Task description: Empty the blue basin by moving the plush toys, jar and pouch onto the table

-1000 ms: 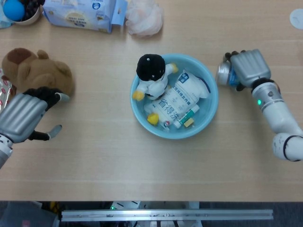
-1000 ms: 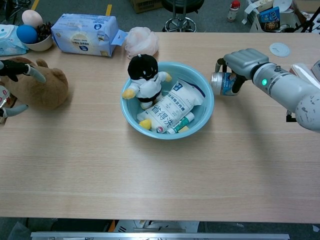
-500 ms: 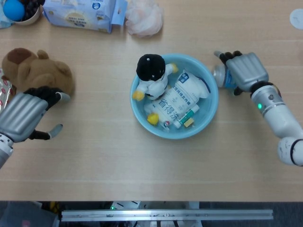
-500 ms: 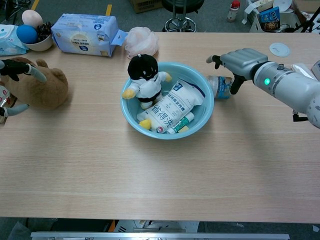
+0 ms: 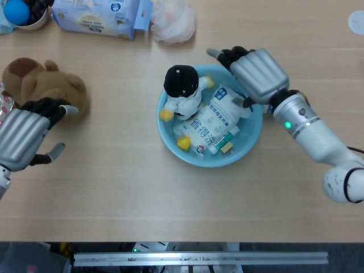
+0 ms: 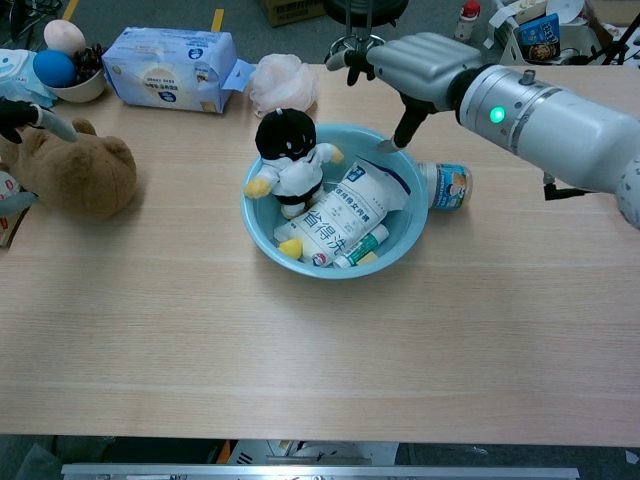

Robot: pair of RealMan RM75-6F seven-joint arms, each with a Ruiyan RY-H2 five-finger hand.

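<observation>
The blue basin (image 5: 199, 160) (image 6: 333, 272) holds a black-and-white plush toy (image 5: 182, 90) (image 6: 288, 150), leaning on its far left wall, and a white pouch (image 5: 218, 116) (image 6: 346, 210). My right hand (image 5: 255, 73) (image 6: 412, 63) hovers open over the basin's far right rim, holding nothing. The jar (image 6: 449, 186) lies on its side on the table just right of the basin; my arm hides it in the head view. A brown plush toy (image 5: 46, 85) (image 6: 72, 172) sits on the table at far left. My left hand (image 5: 23, 136) is open beside it.
Along the far edge stand a tissue pack (image 5: 96, 17) (image 6: 170, 68), a pink bath puff (image 5: 173, 23) (image 6: 283, 85) and a bowl with a blue ball (image 5: 23, 14) (image 6: 62, 72). A white disc (image 6: 558, 97) lies at far right.
My right hand let go of the jar, which now lies beside the basin, then rose and swung left over the basin's rim. My left hand drew back slightly to the left.
</observation>
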